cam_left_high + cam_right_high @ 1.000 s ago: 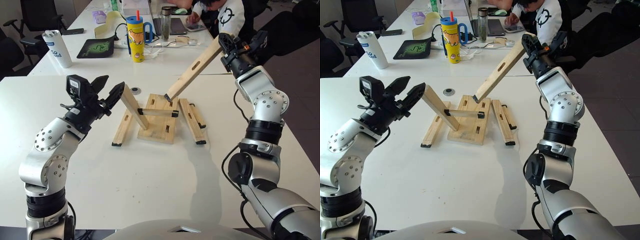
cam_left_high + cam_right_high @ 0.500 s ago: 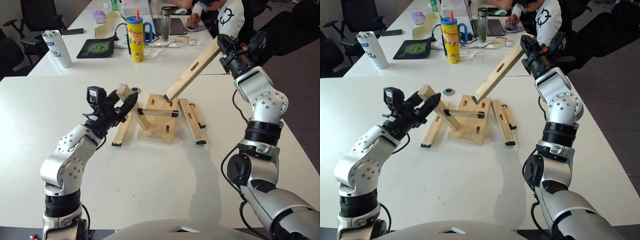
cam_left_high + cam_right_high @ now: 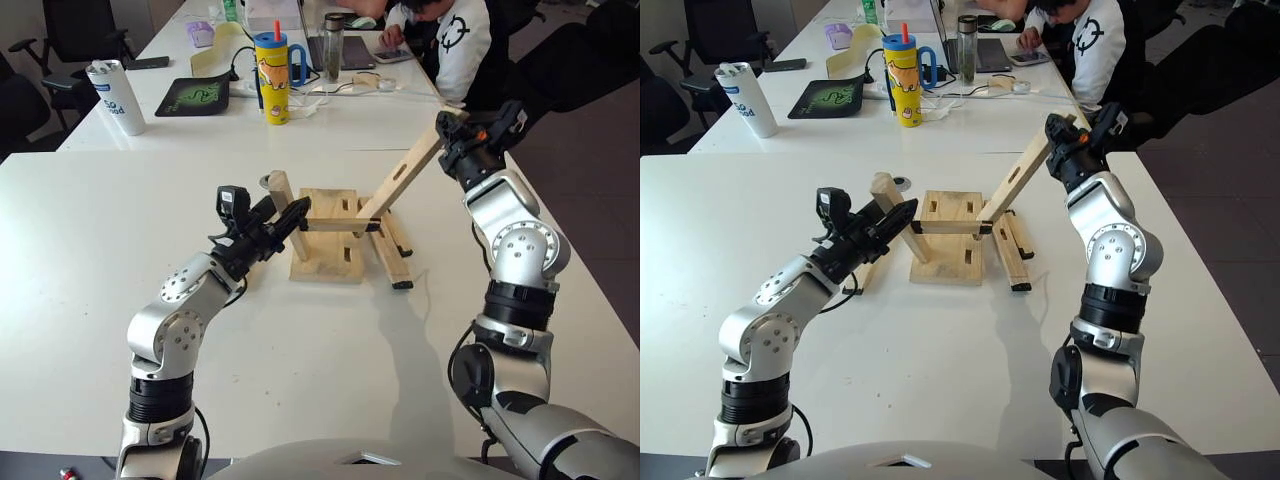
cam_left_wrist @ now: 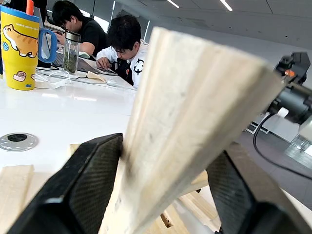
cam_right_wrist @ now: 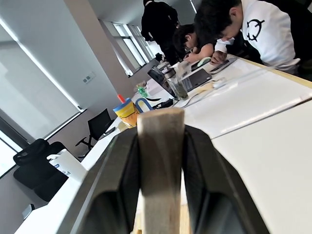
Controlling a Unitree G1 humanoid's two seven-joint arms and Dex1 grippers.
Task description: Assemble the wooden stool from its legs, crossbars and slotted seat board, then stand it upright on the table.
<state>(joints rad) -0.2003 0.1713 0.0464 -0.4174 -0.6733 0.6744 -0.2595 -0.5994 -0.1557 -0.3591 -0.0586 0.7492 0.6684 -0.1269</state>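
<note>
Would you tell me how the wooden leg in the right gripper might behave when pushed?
The leg looks solid and straight, so probably stiff. The right gripper clamps only its top end, so the lower end by the crossbar may swing.

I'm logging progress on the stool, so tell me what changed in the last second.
The left gripper moved in and closed on the left leg, which now stands steeper. The right gripper came down, tilting the right leg lower. The seat board and spare pieces stayed flat on the table.
</note>
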